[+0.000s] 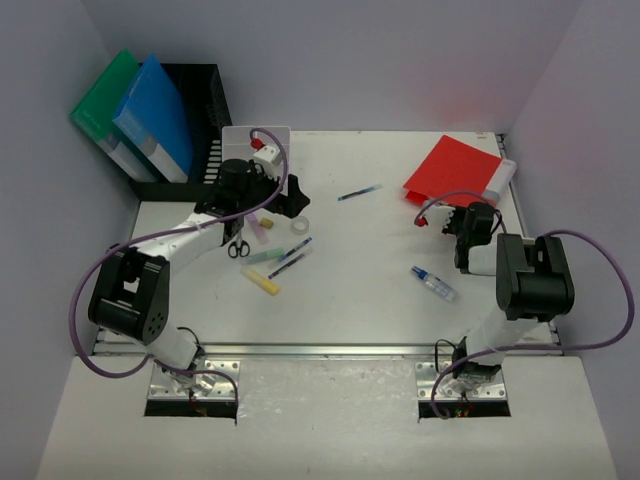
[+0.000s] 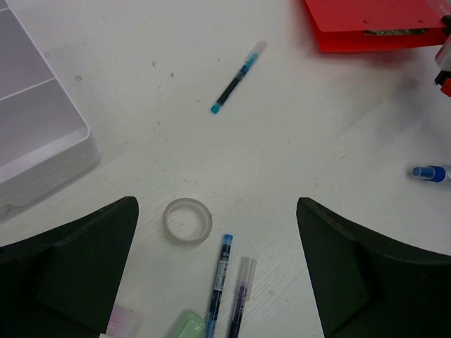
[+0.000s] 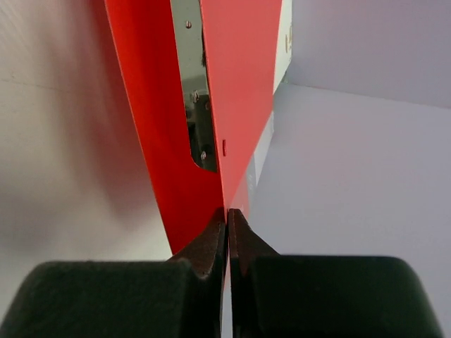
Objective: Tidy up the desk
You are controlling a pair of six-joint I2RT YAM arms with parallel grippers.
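The white desk [image 1: 370, 270] holds scattered stationery. My left gripper [image 2: 217, 232] hangs open above a clear tape roll [image 2: 187, 221] and two pens [image 2: 220, 282], with nothing between its fingers [image 2: 77, 267]. In the top view the left gripper [image 1: 287, 198] is at the desk's back left. A red folder [image 1: 455, 170] lies at the back right. My right gripper [image 3: 227, 215] is shut on the thin edge of the red folder [image 3: 239, 84], whose cover stands lifted. From above, the right gripper [image 1: 470, 218] sits at the folder's near edge.
A white compartment tray [image 1: 240, 140] and a black rack [image 1: 205, 100] with blue [image 1: 155, 115] and green [image 1: 105, 100] folders stand at the back left. A teal pen [image 1: 359, 192], scissors [image 1: 238, 247], a yellow marker [image 1: 262, 282] and a blue-capped bottle [image 1: 433, 283] lie about.
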